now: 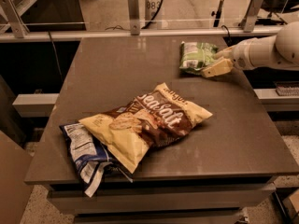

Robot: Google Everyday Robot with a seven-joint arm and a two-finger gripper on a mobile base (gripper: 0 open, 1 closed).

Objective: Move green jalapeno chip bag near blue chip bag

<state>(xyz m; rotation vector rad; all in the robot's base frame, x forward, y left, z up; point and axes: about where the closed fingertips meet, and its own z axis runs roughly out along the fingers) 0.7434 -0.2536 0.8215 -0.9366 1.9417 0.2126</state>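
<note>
We see the gripper point(219, 61) low over the far right of the table point(117, 78), its two fingers closed at the right edge of the green jalapeno chip bag point(196, 56), which lies flat there. The blue chip bag point(84, 153) lies well apart at the near left corner, partly under the large Sea Salt chip bag point(149, 122).

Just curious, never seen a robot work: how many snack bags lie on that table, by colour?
Small glossy light-green and white bag: 1
Large yellow and brown "Sea Salt" bag: 1
Small blue and white foil bag: 1
Total: 3
End effector: at the green bag's right edge.
</note>
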